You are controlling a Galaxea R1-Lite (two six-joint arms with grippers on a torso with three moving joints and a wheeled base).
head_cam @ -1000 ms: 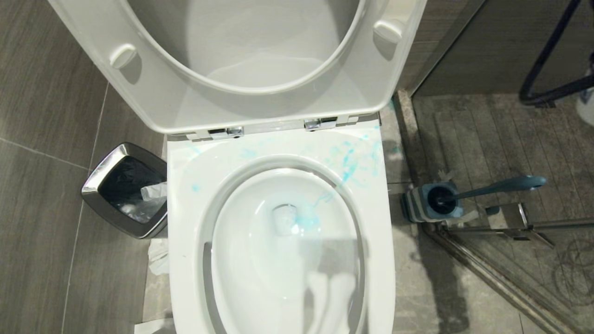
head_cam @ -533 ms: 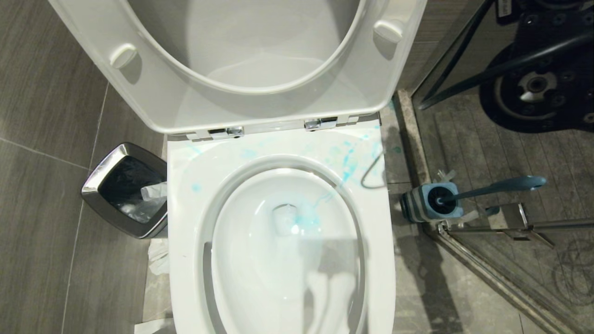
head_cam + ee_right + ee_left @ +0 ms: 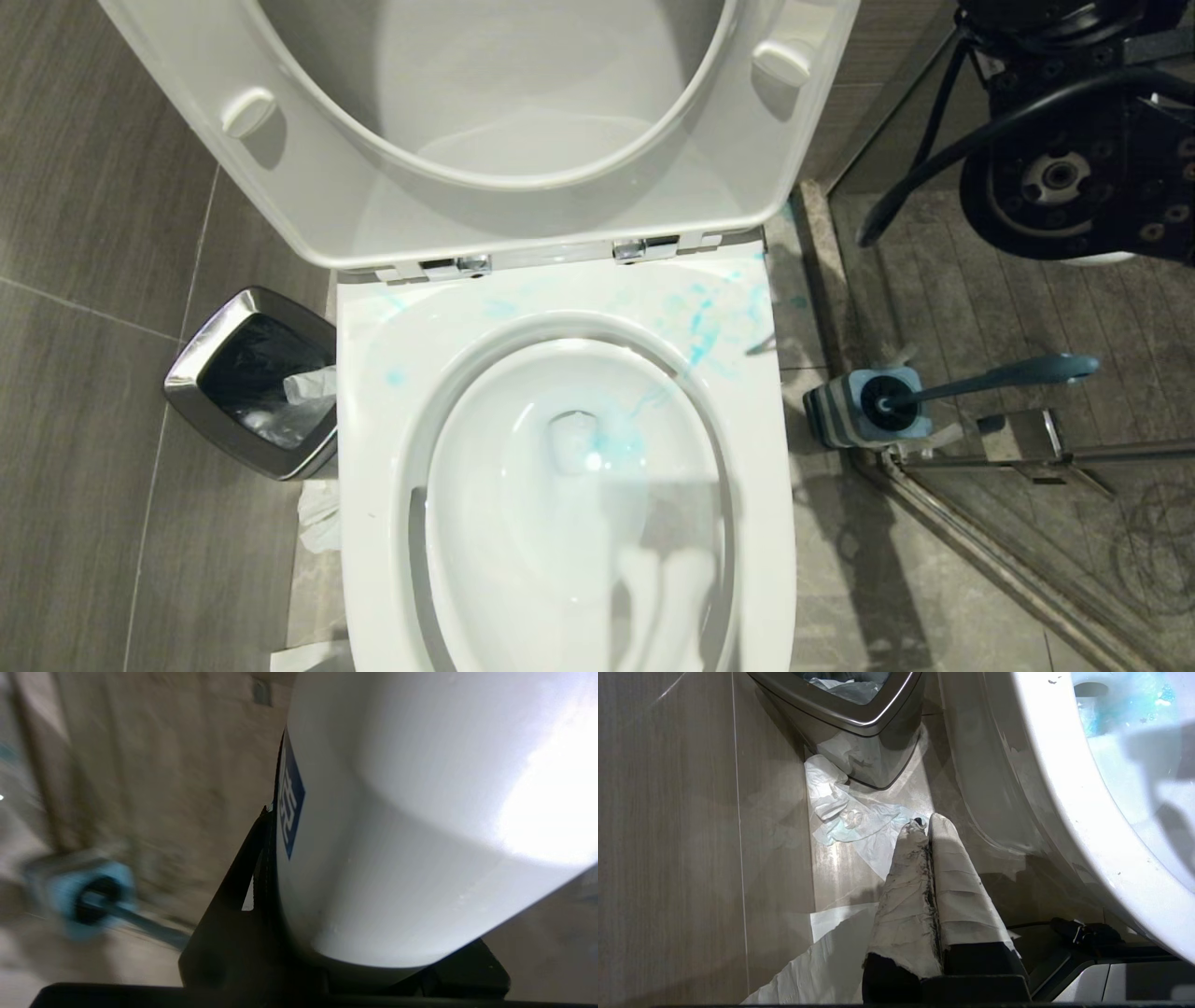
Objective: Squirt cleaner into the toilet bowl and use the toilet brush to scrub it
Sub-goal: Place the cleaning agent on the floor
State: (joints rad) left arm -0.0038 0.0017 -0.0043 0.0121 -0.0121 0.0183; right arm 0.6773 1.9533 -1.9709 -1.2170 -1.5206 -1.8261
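The toilet bowl [image 3: 569, 485] stands open in the middle of the head view, seat and lid raised. Blue-teal liquid is streaked on its rim [image 3: 700, 322] and pooled at the drain. The toilet brush [image 3: 1008, 375] rests in its blue-grey holder [image 3: 864, 411] on the floor to the right of the bowl. My right arm [image 3: 1074, 177] hangs above the shower floor, beyond the brush. My right gripper [image 3: 369, 891] is shut on the cleaner [image 3: 420, 812], a white bottle with a blue label that fills the right wrist view. The holder [image 3: 88, 898] shows blurred beside it. My left gripper [image 3: 927, 823] is shut and empty, low on the floor left of the bowl.
A steel-rimmed waste bin [image 3: 252, 378] stands left of the toilet. Crumpled tissue [image 3: 850, 816] lies on the floor by it. A glass shower door with its metal rail [image 3: 990, 457] runs along the right, close behind the brush holder. Grey tiled floor surrounds the toilet.
My right arm has swung into the head view at top right and then shifted a little left and down; a second ago only a cable showed there. The left gripper has kept still.
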